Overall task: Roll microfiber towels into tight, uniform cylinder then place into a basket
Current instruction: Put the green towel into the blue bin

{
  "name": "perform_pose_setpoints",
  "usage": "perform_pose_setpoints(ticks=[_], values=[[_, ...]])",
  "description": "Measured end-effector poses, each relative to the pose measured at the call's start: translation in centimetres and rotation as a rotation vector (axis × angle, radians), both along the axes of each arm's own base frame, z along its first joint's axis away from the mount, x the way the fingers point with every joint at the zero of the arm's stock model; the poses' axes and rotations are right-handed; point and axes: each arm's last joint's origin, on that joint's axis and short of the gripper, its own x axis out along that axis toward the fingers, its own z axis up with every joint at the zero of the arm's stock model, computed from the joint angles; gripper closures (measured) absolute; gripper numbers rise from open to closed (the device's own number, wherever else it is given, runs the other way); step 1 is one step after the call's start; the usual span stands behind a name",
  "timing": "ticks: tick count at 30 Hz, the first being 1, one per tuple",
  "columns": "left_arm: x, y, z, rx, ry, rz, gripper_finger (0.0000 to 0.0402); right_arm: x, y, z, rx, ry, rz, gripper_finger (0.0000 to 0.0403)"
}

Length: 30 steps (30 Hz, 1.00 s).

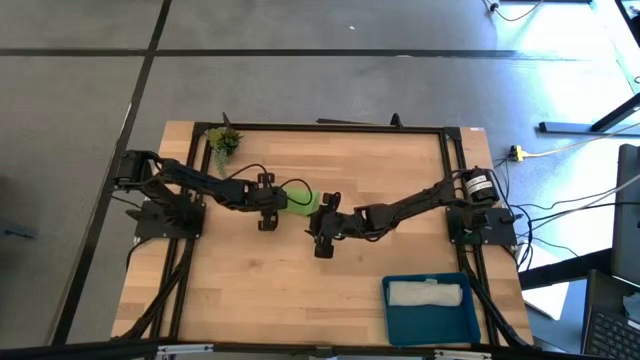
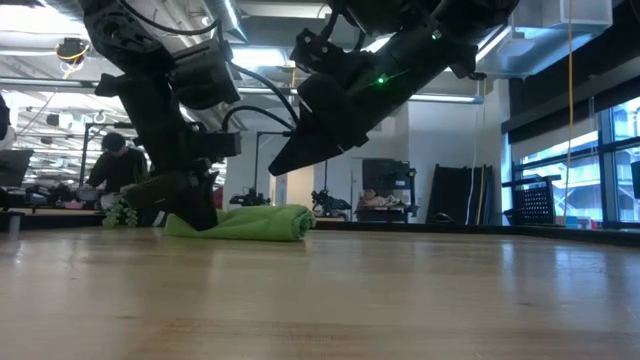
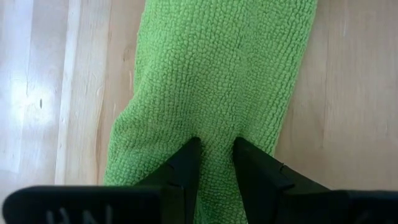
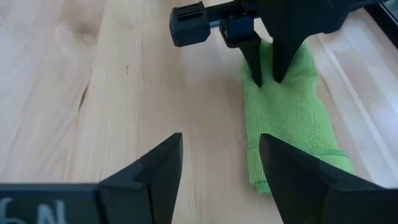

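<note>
The lime green towel point(image 1: 300, 198) lies mid-table as a long folded strip point(image 3: 217, 62), flat side down on the wood. My left gripper point(image 3: 216, 152) is down on its left end and shut on it. My right gripper point(image 4: 221, 146) hovers open just on the near side of the towel's other end point(image 4: 273, 174), above the table and clear of the cloth point(image 2: 262, 222). The pale grey-white towel point(image 1: 427, 293) lies rolled in the teal-blue basket point(image 1: 392, 322) at the near right corner. My left gripper pinches a raised ridge of the green towel point(image 3: 216, 134) between its two fingers, near the towel's left end. The fingers point(image 4: 252, 70) slant down from the table's left side and point along the strip. How many layers they pinch does not show. The towel stays lying on the table.
A small leafy plant sprig point(image 1: 224, 140) stands at the far left corner of the table. A dark frame rail point(image 1: 330, 127) runs along the far edge and down both sides. Bare wood point(image 1: 280, 290) stretches from the towel to the near edge, left of the basket.
</note>
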Motion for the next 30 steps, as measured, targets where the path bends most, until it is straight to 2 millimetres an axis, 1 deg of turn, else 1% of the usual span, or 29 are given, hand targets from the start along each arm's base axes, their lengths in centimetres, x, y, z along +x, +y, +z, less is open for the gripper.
perform_pose_setpoints(ticks=[15, 22, 26, 30], values=[[0.3, 0.0, 0.1, 0.004, -0.034, 0.000, 0.0310, 0.1, -0.2, 0.0, 0.002, -0.004, -0.003, 0.0189], [0.3, 0.0, 0.1, 0.004, -0.036, 0.000, 0.0310, 0.2, -1.4, 0.0, 0.008, -0.005, -0.034, 0.0189], [0.3, 0.0, 0.1, 0.002, -0.039, -0.001, 0.0310, 0.3, -2.2, 0.0, 0.066, -0.013, -0.042, 0.0188], [0.3, 0.0, 0.2, 0.002, -0.039, -0.001, 0.0310, 0.7, -3.3, -0.4, 0.064, -0.026, -0.053, 0.0166]])
